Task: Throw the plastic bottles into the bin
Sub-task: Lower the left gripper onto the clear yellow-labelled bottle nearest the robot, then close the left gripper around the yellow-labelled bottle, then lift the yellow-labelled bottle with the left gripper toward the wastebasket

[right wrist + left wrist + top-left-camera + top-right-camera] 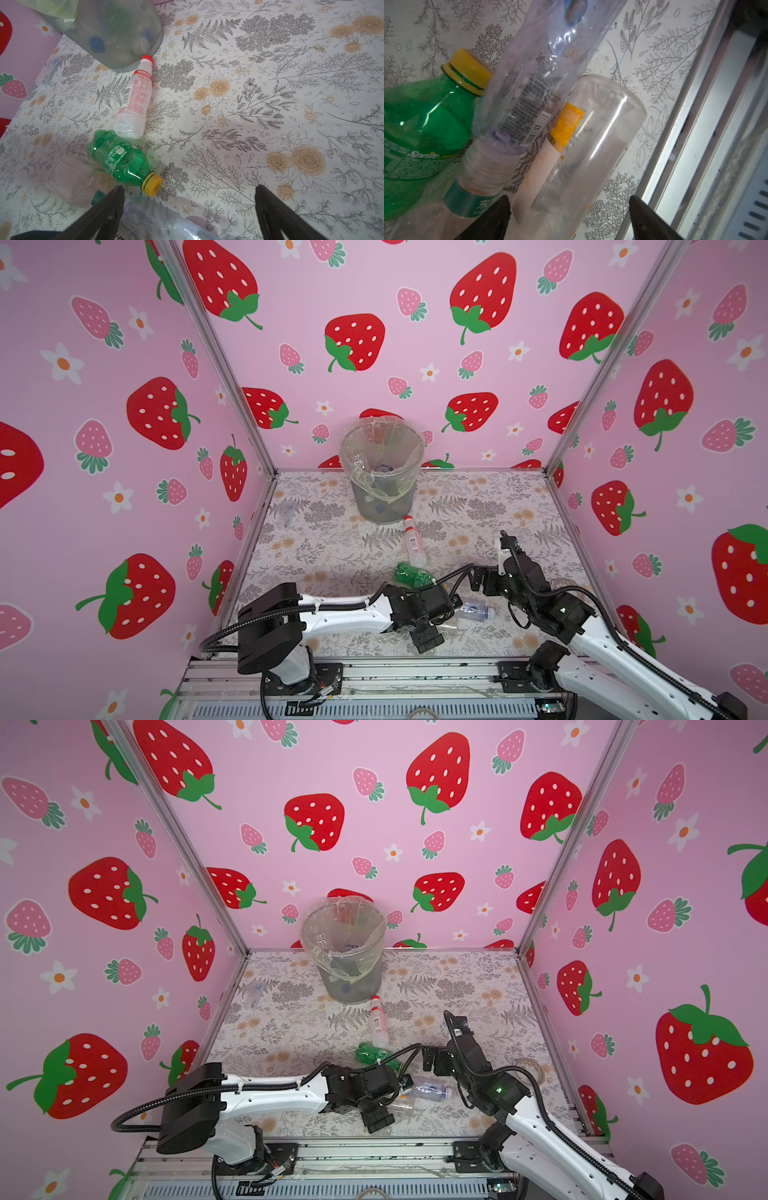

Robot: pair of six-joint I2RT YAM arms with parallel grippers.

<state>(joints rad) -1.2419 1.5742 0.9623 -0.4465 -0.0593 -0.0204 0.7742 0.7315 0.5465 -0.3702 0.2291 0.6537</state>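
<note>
Floral tabletop [478, 506] inside strawberry walls [357, 339]; we find the bin [376, 510] mid-frame in both top views (blue caps [96, 44] show through its side); a red-capped bottle [414, 543] and green bottle [411, 574] lie just below it; our left gripper [569, 199], lower centre, straddles an orange-labelled bottle [591, 135], jaws apart; our right gripper [189, 187], right of it, has jaws spread wide.

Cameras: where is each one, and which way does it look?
Top views: high behind the robot, looking down toward the bin; left arm and right arm show.
Left wrist: on the left arm, looking down at bottles; left gripper shows.
Right wrist: on the right arm, looking across the table toward the bin; right gripper shows.
Shared: all see the green bottle.
</note>
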